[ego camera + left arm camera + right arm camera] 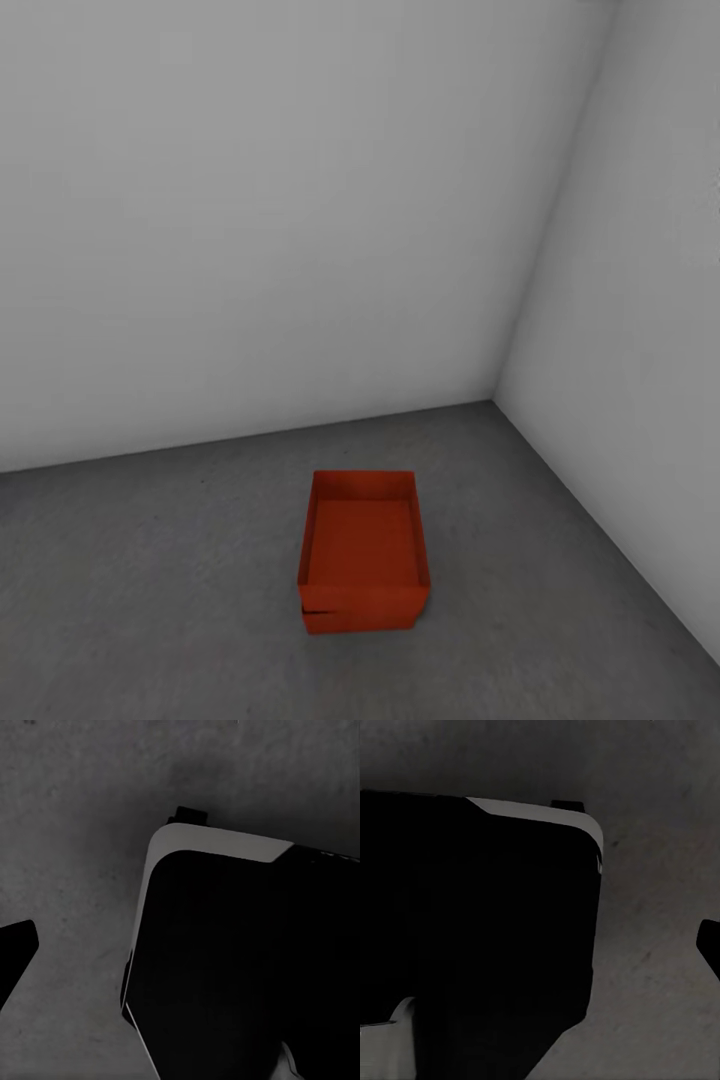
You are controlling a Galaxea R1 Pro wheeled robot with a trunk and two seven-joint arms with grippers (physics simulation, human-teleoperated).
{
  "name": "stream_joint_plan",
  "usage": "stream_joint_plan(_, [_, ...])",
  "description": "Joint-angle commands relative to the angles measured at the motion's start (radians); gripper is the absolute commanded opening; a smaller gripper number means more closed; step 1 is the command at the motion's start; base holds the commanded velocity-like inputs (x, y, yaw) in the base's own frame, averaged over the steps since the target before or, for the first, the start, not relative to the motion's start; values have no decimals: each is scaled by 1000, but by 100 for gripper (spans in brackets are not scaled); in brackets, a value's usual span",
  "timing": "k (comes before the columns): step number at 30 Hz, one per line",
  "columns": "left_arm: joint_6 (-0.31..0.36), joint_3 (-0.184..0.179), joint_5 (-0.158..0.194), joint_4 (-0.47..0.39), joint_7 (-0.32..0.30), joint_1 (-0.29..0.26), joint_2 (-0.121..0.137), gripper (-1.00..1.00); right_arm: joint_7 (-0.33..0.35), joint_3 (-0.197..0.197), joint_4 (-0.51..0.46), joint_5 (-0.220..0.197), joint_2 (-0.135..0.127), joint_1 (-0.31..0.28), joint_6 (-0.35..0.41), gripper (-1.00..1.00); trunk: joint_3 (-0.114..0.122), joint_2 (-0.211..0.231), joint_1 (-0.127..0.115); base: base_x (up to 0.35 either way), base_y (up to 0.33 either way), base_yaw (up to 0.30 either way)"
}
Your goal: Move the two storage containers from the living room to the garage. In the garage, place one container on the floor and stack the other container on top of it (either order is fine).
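Sitting stacked on rough speckled grey floor [150, 600], 2 orange-red rectangular plastic containers [362, 555]; either gripper's state: cannot tell.

Plain white-grey walls [250, 220] meet speckled floor [150, 600].

garage | bare white-grey walls [250, 200] meet at corner | dark grey speckled concrete-like floor [150, 580]
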Motion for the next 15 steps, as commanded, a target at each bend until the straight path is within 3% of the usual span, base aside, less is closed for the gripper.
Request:
stream_joint_plan(1, [-1, -2, 6, 0, 2, 0, 0, 100, 9, 8, 3, -5, -3, -1, -4, 100, 0, -1, 0, 0, 0, 0])
stream_joint_plan(9, [-2, -1, 8, 0, -63, 0, 2, 100, 27, 8, 3, -4, -9, -1, -4, 100, 10, -1, 0, 0, 0, 0])
stream_joint_plan(15, [-1, -2, 7, -1, -75, 0, 5, 100, 27, 8, 2, -2, -11, -1, -4, 100, 11, -1, 0, 0, 0, 0])
